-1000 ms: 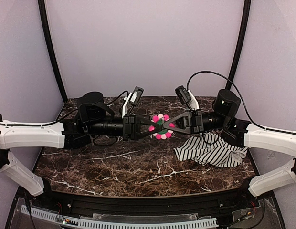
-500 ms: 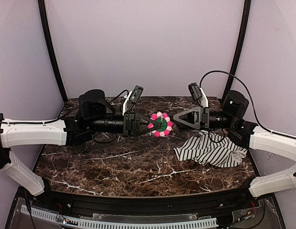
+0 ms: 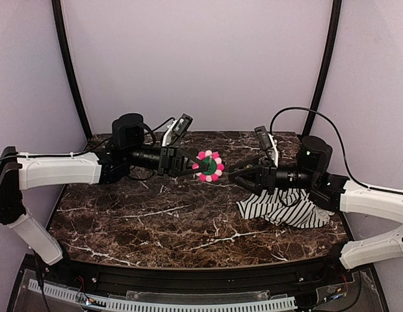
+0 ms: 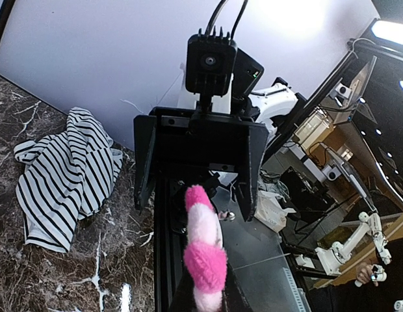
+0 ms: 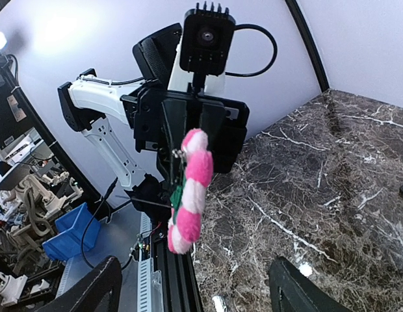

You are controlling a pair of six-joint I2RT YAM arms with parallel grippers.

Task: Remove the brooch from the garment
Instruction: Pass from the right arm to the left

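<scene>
We hold the one brooch (image 3: 208, 165) pinched in our left gripper (image 3: 196, 166), mid-frame above the marble table (image 3: 156, 227), seemingly to keep it clear of the single striped garment (image 3: 286, 208) heaped lower right. Our right gripper (image 3: 239, 177) gapes wide, empty, facing the brooch.

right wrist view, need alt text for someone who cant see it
A pink and white brooch, seen edge-on, is pinched in the left gripper facing the camera; marble table at right. The right gripper stands open in the foreground, holding nothing.
</scene>
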